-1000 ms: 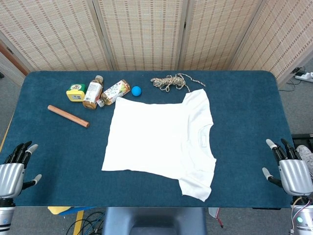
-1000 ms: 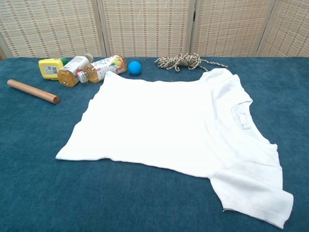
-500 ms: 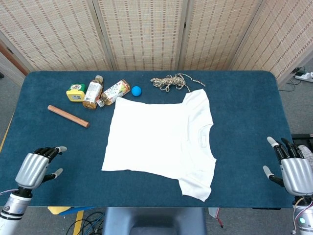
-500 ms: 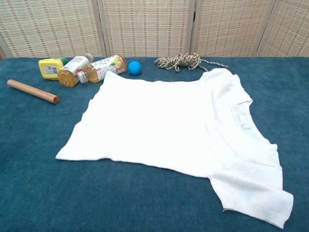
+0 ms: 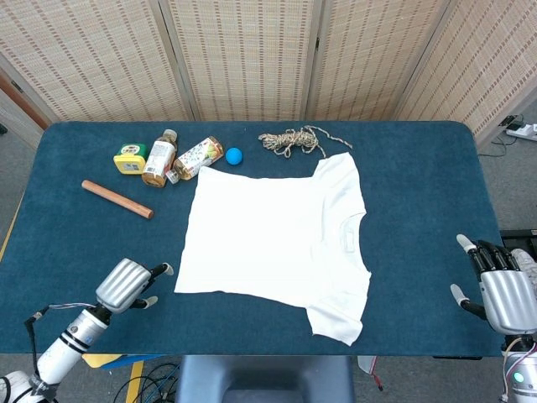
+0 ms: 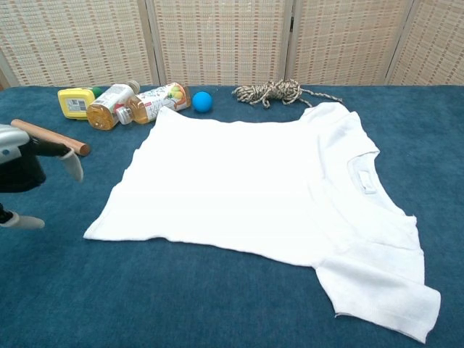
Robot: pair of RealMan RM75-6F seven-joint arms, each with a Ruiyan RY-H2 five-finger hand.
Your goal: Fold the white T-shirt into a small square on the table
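A white cotton T-shirt (image 5: 273, 243) is spread flat on the dark blue felt-covered table (image 5: 419, 193), its collar toward the robot's right and its hem toward the left. The left hand (image 5: 126, 284) is seen low over the table just beside the near hem corner, not touching the cloth; its fingers (image 6: 72, 163) are partly spread and nothing is held. The right hand (image 5: 502, 294) is held at the table's right edge, well apart from the shirt, fingers apart and empty.

The step in hand is judged to be the reach for the hem. It would be done well if the corner were pinched through both layers and lifted evenly, so that the fabric is carried over without bunching.

A wooden rolling pin (image 5: 117, 199), bottles (image 5: 176, 158), a small blue ball (image 5: 233, 155) and a coil of rope (image 5: 291, 140) lie along the far side.
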